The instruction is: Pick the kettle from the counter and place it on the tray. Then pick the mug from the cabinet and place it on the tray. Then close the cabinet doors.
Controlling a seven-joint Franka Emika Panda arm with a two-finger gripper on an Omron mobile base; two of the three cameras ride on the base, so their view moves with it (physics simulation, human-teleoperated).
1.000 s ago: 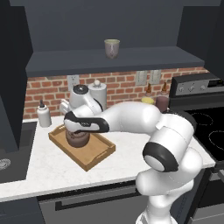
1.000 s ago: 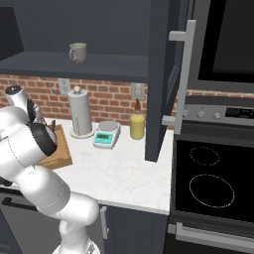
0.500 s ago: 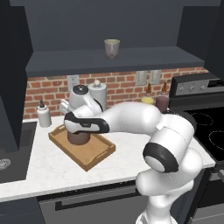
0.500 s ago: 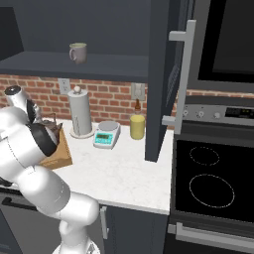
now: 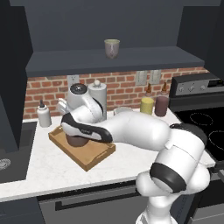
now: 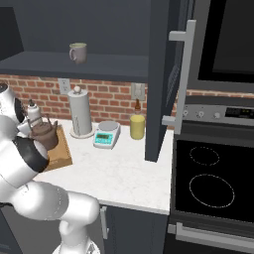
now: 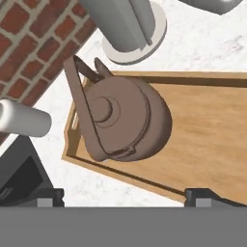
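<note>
The dark-brown kettle (image 7: 123, 123) sits upright in the wooden tray (image 7: 207, 140), at the end nearest the brick wall. My gripper (image 7: 125, 195) hangs open above it, fingertips (image 7: 46, 197) spread wide and touching nothing. From the left base, my hand (image 5: 83, 129) covers most of the kettle (image 5: 74, 141) on the tray (image 5: 89, 155). The right base view shows the kettle (image 6: 44, 136) on the tray (image 6: 60, 154) beside my arm. The grey-green mug (image 5: 112, 48) stands on the cabinet shelf (image 5: 131, 59), also the mug (image 6: 78, 52). The cabinet door (image 6: 163, 79) stands open.
A white bottle (image 5: 43, 114) and a paper towel roll (image 6: 82, 113) stand by the tray on the counter (image 6: 124, 173). A scale (image 6: 106, 135), a yellow canister (image 6: 137, 126) and a maroon canister (image 5: 162, 106) lie further right. The stove (image 6: 211, 183) is right, the sink (image 5: 6, 162) left.
The kettle has stayed put on the tray. My hand has let go of the handle and drawn back, with its jaws now wide apart.
</note>
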